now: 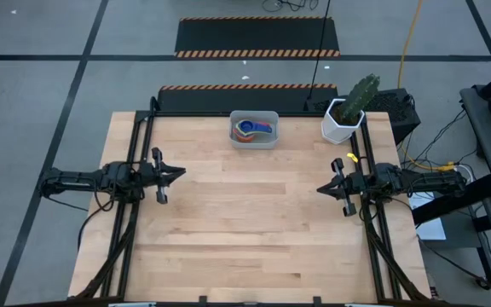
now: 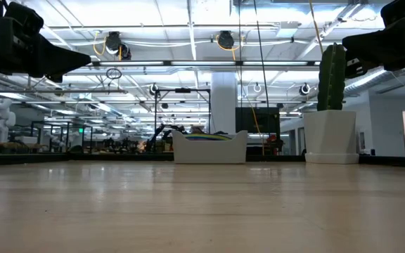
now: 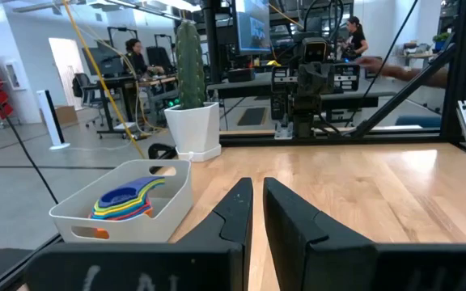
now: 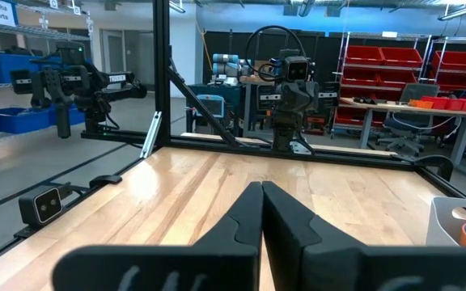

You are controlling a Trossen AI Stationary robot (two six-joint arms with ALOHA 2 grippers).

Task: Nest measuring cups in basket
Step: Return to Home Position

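Note:
The light grey-blue basket (image 1: 253, 130) stands at the table's far edge, near the middle. Inside it the measuring cups (image 3: 124, 202) lie nested in one stack, a blue one on top, with yellow, green and orange rims showing below. My left gripper (image 1: 180, 173) hovers level above the table's left side, pointing right, its fingers almost together with only a thin slit between them. My right gripper (image 1: 320, 188) hovers level above the right side, pointing left, shut. Neither has anything between its fingers. The basket (image 2: 209, 147) rests flat on the table.
A white faceted pot with a green cactus (image 1: 346, 118) stands right of the basket at the far right corner. Bare wood (image 1: 250, 222) spreads between the two arms and toward the near edge. People sit at desks in the room beyond.

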